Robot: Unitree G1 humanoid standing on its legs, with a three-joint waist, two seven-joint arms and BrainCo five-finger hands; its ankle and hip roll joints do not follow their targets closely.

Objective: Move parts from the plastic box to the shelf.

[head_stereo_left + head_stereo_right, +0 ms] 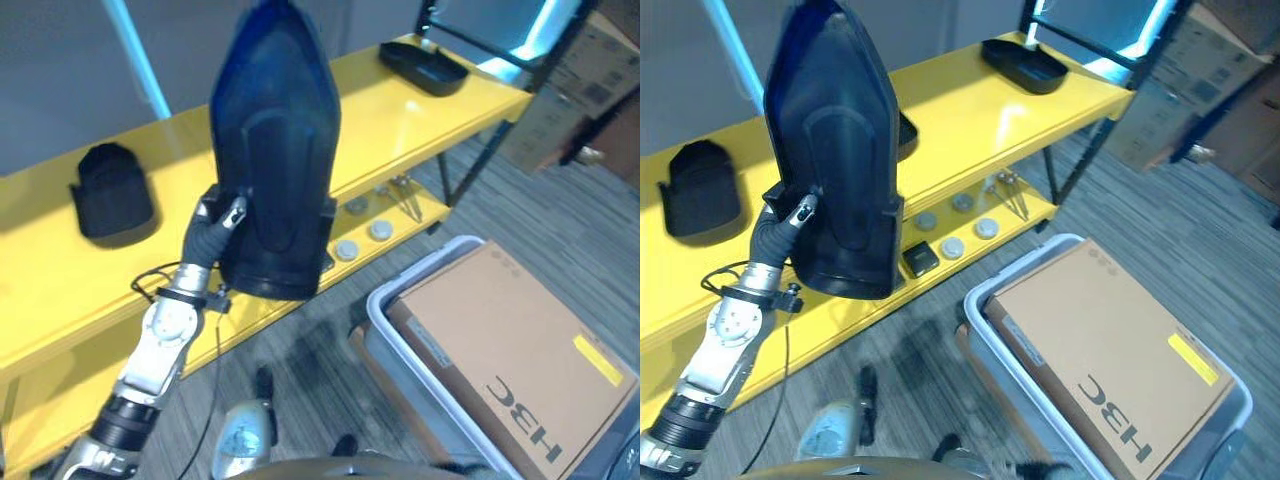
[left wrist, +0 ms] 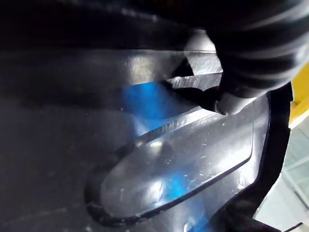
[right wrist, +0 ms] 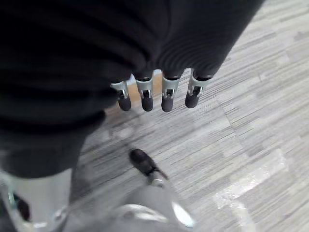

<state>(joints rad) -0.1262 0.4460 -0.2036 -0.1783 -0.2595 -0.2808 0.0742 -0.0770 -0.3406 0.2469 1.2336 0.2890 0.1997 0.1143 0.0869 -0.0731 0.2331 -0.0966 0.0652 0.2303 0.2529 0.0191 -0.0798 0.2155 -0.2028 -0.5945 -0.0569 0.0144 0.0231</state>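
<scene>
Above the yellow shelf (image 1: 420,110) edge, left hand (image 1: 215,232) grips an upright black part (image 1: 275,150).

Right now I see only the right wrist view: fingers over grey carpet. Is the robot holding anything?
Observer: Not in that right hand, which is open. The left hand grips a tall dark part.
Operator: Where is it?
Observer: Held upright before the yellow shelf, not yet set down.
Operator: Anything on the shelf?
Observer: A black part towards its left end and a black tray at its right.
</scene>
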